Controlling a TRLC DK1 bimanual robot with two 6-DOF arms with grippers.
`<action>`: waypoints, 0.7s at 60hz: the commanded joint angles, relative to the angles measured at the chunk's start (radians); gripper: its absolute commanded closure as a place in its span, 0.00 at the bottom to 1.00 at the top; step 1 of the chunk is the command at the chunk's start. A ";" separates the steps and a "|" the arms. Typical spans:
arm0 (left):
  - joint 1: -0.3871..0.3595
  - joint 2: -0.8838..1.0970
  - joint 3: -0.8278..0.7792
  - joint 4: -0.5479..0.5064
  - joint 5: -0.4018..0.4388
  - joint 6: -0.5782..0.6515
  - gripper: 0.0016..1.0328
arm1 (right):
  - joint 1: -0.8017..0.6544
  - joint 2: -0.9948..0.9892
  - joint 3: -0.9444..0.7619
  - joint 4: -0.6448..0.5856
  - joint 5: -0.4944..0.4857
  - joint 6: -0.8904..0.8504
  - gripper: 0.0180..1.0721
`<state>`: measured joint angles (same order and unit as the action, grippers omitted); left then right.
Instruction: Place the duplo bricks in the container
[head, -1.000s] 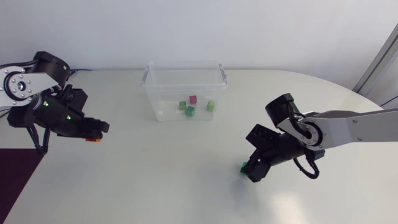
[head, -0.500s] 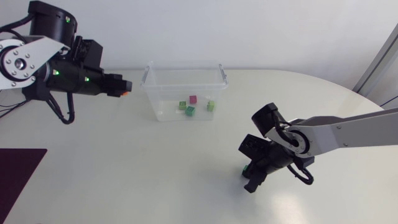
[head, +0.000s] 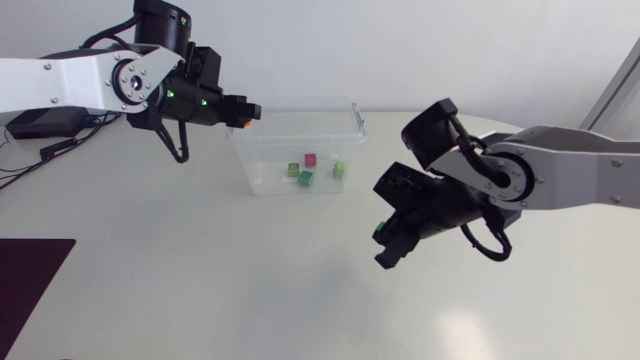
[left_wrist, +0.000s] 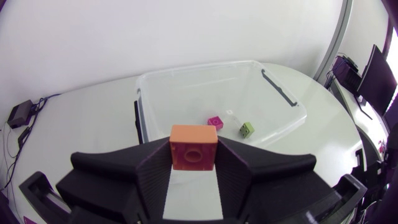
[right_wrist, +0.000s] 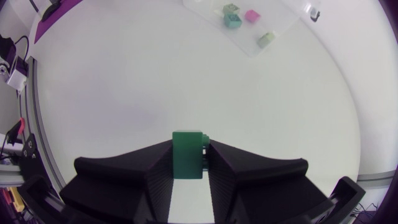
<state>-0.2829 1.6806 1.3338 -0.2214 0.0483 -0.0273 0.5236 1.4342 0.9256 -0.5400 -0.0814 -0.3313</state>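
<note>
Nearly at the clear plastic container (head: 262, 175)
Left gripper (head: 248, 113) clamps an orange duplo brick (left_wrist: 194, 147); clear the rim, then release. Right gripper (head: 385, 250) grips a green duplo brick (right_wrist: 188, 154).

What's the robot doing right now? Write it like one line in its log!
left claw: shut on orange brick, at container rim | right claw: shut on green brick, apart from container

- Container (head: 240, 148): clear plastic tub, upright, open-topped, set at the far middle of the table.
- Orange brick (left_wrist: 193, 147): clamped between the fingers of the left gripper (left_wrist: 193, 163), at the container's rim.
- Green brick (right_wrist: 187, 154): clamped in the right gripper (right_wrist: 188, 160), well apart from the container.
- Pink brick (head: 311, 159), teal brick (head: 306, 178), light green brick (head: 294, 170) and pale green brick (head: 339, 169): found on the container floor, close together.
</note>
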 joint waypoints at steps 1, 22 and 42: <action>0.001 0.074 0.079 0.022 0.004 -0.029 0.84 | 0.019 -0.004 0.062 -0.025 0.000 0.041 0.79; -0.075 0.298 0.275 0.022 -0.111 -0.003 0.62 | 0.023 0.060 0.318 -0.034 -0.003 0.097 0.79; -0.039 0.241 0.347 -0.067 -0.133 -0.017 0.03 | -0.056 0.190 0.552 -0.025 -0.027 0.095 0.78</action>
<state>-0.3508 1.9724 1.6524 -0.2687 -0.0803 -0.0299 0.4805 1.5730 1.4189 -0.5579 -0.1040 -0.2600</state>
